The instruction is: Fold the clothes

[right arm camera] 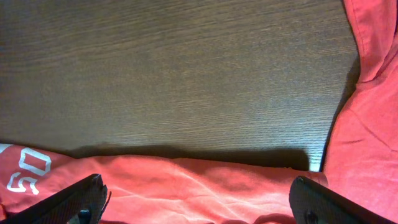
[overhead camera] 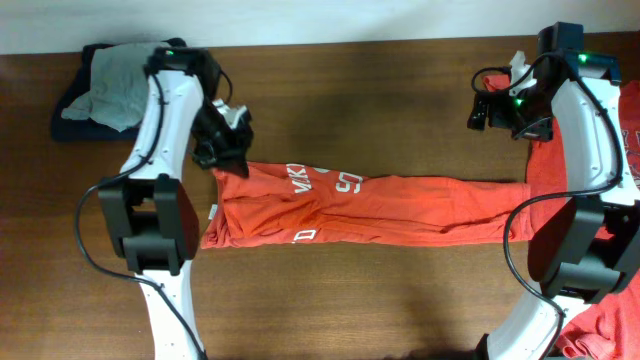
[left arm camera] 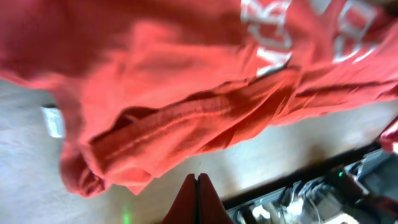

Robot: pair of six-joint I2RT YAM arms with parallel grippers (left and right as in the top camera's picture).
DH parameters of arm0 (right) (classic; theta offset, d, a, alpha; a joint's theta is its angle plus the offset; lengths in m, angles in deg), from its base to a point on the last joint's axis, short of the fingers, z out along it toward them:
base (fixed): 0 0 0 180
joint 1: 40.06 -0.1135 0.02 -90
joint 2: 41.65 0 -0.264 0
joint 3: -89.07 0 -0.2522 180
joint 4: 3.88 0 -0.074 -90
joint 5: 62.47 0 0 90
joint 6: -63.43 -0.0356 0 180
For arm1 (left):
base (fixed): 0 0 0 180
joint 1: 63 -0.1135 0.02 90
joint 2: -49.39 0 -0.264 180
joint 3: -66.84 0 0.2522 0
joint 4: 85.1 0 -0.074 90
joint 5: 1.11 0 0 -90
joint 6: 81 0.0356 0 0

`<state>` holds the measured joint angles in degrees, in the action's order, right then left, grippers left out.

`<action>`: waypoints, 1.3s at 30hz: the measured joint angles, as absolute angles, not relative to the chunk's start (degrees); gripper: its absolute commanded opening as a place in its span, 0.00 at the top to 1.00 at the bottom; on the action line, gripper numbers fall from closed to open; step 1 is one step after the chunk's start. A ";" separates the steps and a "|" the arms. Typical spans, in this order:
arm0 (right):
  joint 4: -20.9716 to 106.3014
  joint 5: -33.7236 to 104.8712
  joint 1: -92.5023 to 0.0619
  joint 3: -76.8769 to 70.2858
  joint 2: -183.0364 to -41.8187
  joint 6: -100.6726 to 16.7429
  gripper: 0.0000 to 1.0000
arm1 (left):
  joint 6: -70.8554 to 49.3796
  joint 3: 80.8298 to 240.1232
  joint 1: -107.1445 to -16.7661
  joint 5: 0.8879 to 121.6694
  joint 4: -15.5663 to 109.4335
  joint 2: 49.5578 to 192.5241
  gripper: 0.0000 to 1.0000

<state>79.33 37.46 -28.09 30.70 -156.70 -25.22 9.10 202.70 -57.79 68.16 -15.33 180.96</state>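
An orange-red T-shirt [overhead camera: 350,205] with white lettering lies folded into a long band across the middle of the table. My left gripper [overhead camera: 222,158] sits at the band's upper left corner. In the left wrist view its fingers [left arm camera: 197,183] are shut tip to tip, the bunched shirt edge [left arm camera: 186,130] lies just beyond them, and no cloth shows between the tips. My right gripper [overhead camera: 488,105] hovers above the band's right end. It is open, its fingers [right arm camera: 68,202] spread wide over the shirt [right arm camera: 199,186] and touching nothing.
A heap of dark and grey clothes [overhead camera: 100,85] lies at the back left corner. More orange-red cloth [overhead camera: 628,140] lies at the right edge, also in the right wrist view [right arm camera: 367,124]. Bare wood [overhead camera: 350,110] stretches behind the shirt.
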 measured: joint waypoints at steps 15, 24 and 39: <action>79.35 37.46 -28.09 30.70 -156.70 -25.29 0.01 | 10.71 184.56 -56.48 74.83 -6.89 180.98 0.99; 79.33 37.46 -28.09 30.70 -156.70 -25.29 0.01 | 7.26 177.11 -56.37 77.85 1.70 180.52 1.00; 79.22 37.70 -28.09 30.62 -156.70 -25.27 0.01 | 4.94 214.73 -57.33 77.78 -8.99 180.79 0.97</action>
